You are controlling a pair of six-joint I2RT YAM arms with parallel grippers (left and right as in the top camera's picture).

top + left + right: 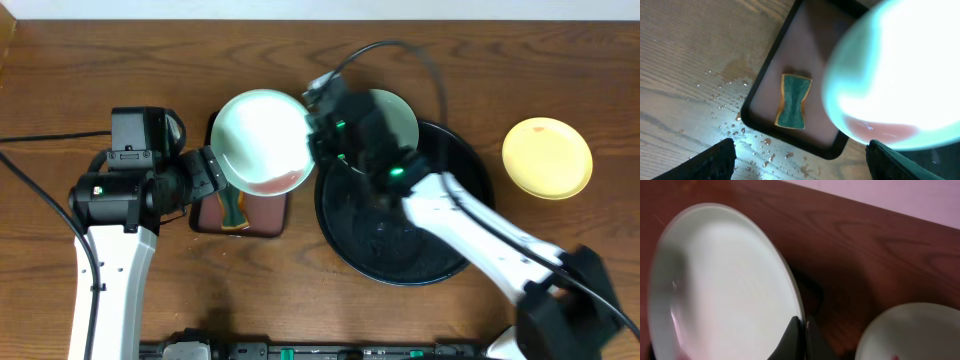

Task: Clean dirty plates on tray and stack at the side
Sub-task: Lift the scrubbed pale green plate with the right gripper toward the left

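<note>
Our right jaws pinch the rim of a pale mint-green round plate (262, 140), holding it just ahead of our wide-open, empty left jaws, likely for wiping its reddish smear (280, 183).

The table (60, 90) is brown grained wood, wet in spots. The black tray (350, 235) is glossy. The plates (262, 140) look smooth and glazed. The sponge (792, 101) looks rough.

Table (250, 300): black tray (372, 250), brown tray (265, 212), yellow plate (546, 158)
</note>
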